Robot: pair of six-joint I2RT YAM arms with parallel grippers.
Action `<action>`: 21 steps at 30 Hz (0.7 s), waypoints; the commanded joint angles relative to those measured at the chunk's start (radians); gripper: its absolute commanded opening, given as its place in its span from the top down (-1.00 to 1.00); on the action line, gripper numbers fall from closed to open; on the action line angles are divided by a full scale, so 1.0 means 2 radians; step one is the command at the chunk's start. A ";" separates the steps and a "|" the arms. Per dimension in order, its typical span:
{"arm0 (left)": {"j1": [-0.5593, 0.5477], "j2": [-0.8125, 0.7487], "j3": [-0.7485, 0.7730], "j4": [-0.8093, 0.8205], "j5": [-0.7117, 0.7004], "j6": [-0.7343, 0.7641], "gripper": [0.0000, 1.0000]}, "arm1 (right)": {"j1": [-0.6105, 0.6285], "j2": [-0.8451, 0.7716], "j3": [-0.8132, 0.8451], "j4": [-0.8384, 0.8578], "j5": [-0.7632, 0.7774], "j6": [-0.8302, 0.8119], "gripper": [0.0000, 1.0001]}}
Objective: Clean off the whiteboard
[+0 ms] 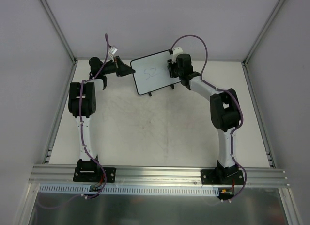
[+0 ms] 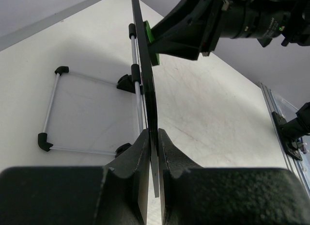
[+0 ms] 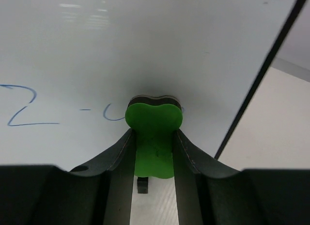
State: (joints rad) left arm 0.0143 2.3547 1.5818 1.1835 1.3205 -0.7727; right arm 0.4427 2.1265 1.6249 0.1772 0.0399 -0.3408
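The whiteboard (image 1: pixel 151 72), white with a thin black frame, stands tilted at the back of the table with blue writing on its face. My left gripper (image 1: pixel 127 70) is shut on its left edge; in the left wrist view the board (image 2: pixel 145 74) runs edge-on between the fingers (image 2: pixel 138 152). My right gripper (image 1: pixel 175 69) is shut on a green eraser (image 3: pixel 154 137) and presses its dark felt face against the board (image 3: pixel 145 45) near the right side. Blue marks (image 3: pixel 22 106) lie left of the eraser. The eraser's green edge also shows in the left wrist view (image 2: pixel 153 45).
A wire stand with black corner feet (image 2: pixel 63 111) is attached to the back of the board. Grey enclosure walls (image 1: pixel 34 65) surround the table. An aluminium rail (image 1: pixel 160 175) with both arm bases runs along the near edge.
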 commanded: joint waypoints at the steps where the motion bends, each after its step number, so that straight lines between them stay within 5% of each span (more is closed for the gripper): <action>1: -0.005 -0.003 0.019 0.030 0.046 0.015 1.00 | -0.018 0.022 0.038 -0.013 0.009 0.010 1.00; 21: -0.005 -0.005 0.021 0.009 0.052 0.027 1.00 | 0.033 0.043 0.094 -0.100 -0.044 -0.045 0.99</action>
State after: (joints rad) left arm 0.0124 2.3547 1.5852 1.1645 1.3285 -0.7567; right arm 0.4850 2.1914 1.7653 0.0170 -0.0013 -0.4068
